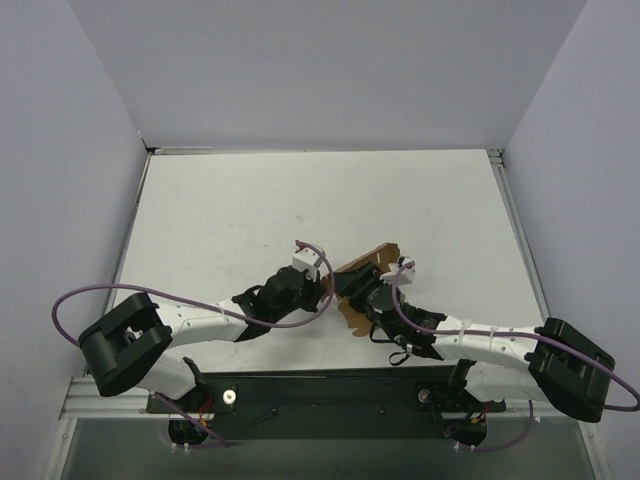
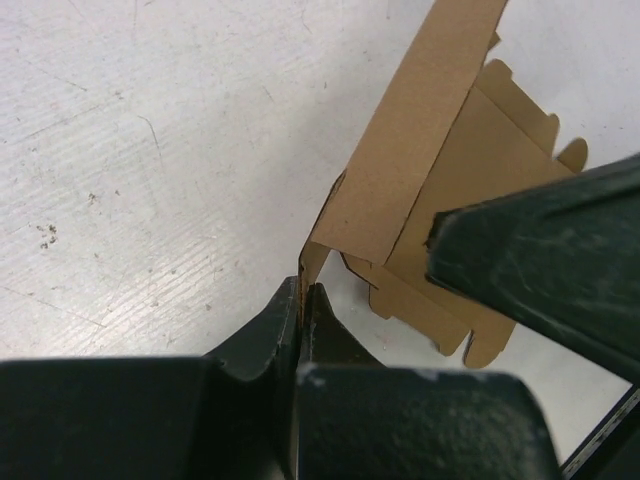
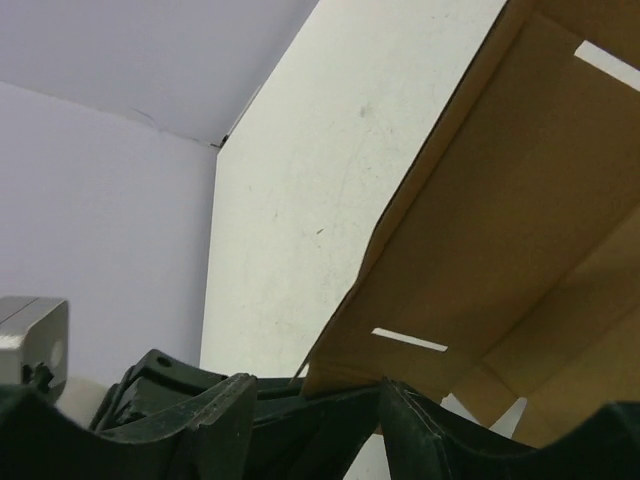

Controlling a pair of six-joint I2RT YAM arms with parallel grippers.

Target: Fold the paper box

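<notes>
Just one thing to fold here: a single brown cardboard paper box (image 1: 366, 266), half folded with a few flaps and tabs sticking out. It sits on the white table (image 1: 250, 210), roughly centre and toward the near side, right between the two tools. The left tool (image 2: 302, 292) is clamped shut on a thin corner flap at the box's left end. The right tool (image 3: 315, 388) has its two fingers spread apart — a cardboard edge sits in the gap, not pinched as far as I can see.

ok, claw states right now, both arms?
Left claw: closed, pinching a corner of the paper box.
Right claw: open, box edge between its fingers.
</notes>
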